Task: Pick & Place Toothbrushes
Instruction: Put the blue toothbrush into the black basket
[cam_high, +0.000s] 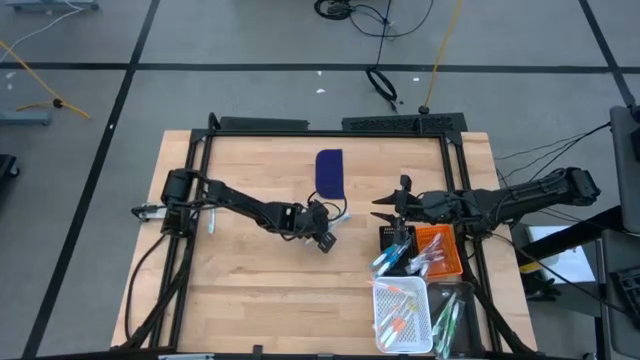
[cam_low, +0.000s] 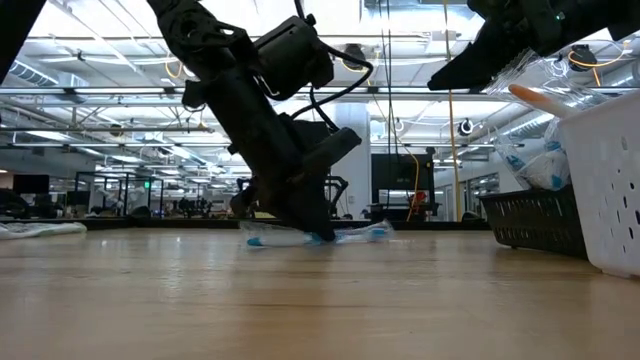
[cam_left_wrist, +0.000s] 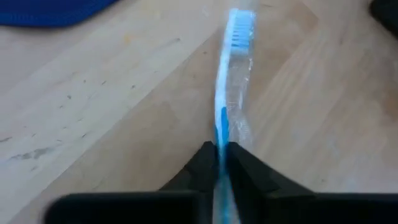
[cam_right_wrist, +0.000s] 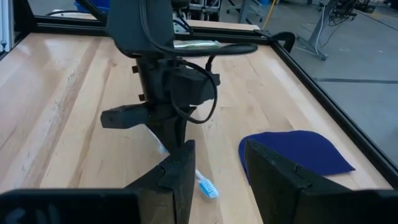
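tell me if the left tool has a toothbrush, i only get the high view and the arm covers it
Observer: Yes. The left wrist view shows the left tool pinched on the handle of a blue and white toothbrush in a clear wrapper.
Operator: is it off the table
Observer: No. In the low view it lies flat on the table, not lifted.
Operator: right tool holding anything
Observer: No. The right wrist view shows the right tool open and empty.
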